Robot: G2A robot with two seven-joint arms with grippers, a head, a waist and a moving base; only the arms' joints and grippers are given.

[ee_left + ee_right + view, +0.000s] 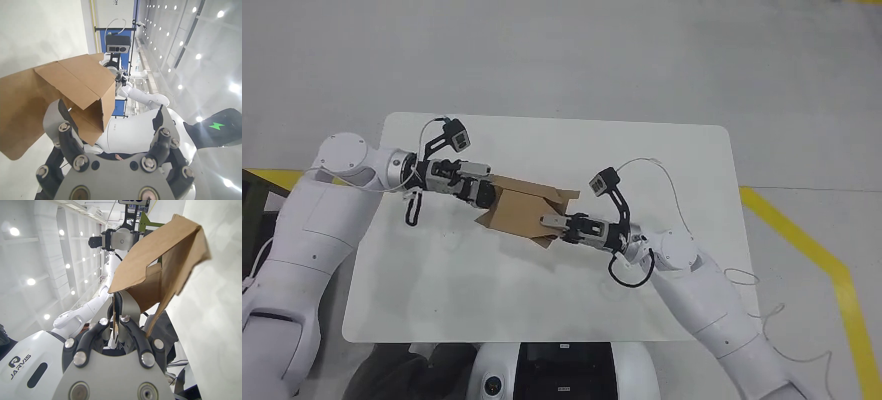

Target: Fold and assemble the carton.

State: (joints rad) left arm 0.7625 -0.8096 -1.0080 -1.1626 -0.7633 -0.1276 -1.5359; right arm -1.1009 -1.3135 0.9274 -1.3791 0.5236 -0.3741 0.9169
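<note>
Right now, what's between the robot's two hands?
The carton, in the top view: right hand pinching one end, left hand open at the other.

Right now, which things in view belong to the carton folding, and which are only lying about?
Belongs to the job:
carton
right gripper, shut on the carton's edge
left gripper, open at the carton's other end

Only there:
table

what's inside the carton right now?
Left wrist view looks into the open end of the carton: bare cardboard walls, no contents visible. The far interior is covered by the carton's own walls. The right claw pinches one wall edge.
</note>
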